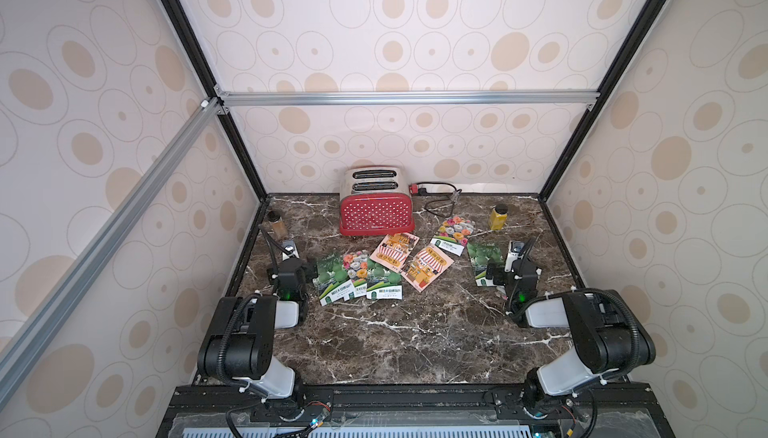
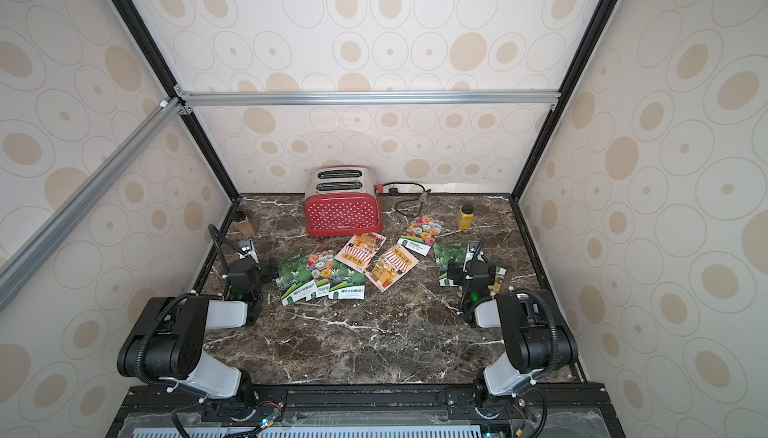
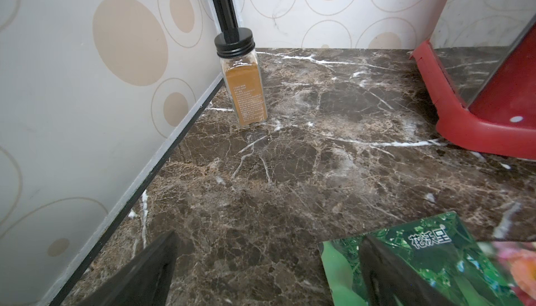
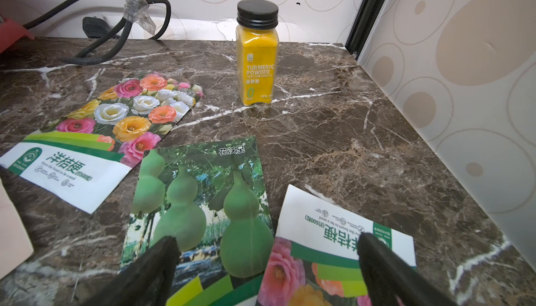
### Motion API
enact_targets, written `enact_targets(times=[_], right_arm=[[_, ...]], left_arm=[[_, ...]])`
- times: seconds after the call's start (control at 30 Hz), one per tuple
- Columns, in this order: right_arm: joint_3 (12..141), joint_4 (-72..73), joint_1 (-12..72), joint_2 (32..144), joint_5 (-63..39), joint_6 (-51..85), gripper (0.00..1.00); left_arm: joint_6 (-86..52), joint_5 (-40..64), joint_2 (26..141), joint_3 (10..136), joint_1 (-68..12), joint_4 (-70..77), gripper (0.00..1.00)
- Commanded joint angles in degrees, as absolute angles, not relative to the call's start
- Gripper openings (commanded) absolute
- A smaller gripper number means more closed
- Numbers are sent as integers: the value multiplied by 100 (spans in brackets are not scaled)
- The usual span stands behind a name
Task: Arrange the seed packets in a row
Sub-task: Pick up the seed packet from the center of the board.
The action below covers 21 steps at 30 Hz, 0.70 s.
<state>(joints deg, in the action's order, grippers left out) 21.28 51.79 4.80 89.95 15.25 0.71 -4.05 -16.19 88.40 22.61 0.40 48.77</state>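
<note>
Lying scattered, some overlapping, on the table (image 1: 415,332), the seed packets (image 1: 428,267) look thin, light, floppy — best pinched at a free edge — while left gripper (image 3: 266,275) and right gripper (image 4: 269,272) gape wide, empty.

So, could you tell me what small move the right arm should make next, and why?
Probably lower the right gripper onto the flower packet beneath it. Its jaws stand open and empty over that packet, which seems to overlap the gourd packet; lifting the upper one first should free both.
</note>
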Motion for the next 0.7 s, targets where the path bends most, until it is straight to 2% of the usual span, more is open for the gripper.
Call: enact_targets(times=[0.0, 0.17, 0.23, 0.3, 0.4, 0.57, 0.67], right_arm=[[2225, 5203, 467, 8953, 1589, 102, 100], [2206, 5222, 475, 8911, 1605, 91, 100], [2191, 5098, 489, 8735, 1696, 114, 100], [2210, 4816, 492, 8458, 1752, 127, 100], [2642, 3541, 547, 7949, 1667, 143, 100], [3971, 823, 565, 7535, 563, 682, 100], [4489, 90, 679, 7563, -171, 1037, 100]], left_arm=[[-378, -1659, 8829, 2373, 18, 4940, 99], [-270, -1600, 8665, 2544, -19, 4643, 99], [-253, -1628, 8436, 3070, -62, 3429, 99], [-161, -1490, 8411, 3421, -76, 2852, 99], [-58, -2020, 8263, 3839, -337, 2169, 99], [-571, -1576, 8015, 5113, -439, -2, 99], [-1151, -1309, 8025, 5640, -439, -927, 99]])
